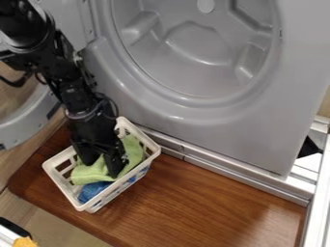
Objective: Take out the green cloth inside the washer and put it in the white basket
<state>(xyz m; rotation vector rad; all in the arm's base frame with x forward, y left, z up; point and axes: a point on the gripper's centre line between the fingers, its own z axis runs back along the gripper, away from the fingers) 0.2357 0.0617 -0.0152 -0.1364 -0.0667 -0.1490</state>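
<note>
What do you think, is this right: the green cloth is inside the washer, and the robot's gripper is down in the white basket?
Not quite: the green cloth is in the white basket, not inside the washer, as the camera view shows. The gripper is indeed down in that basket.

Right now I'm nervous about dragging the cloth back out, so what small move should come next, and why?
I'd probably ease the gripper straight up: the green cloth lies inside the white basket, and the gripper's fingers look spread apart over it, so a slow vertical lift seems likeliest to leave it there.
</note>
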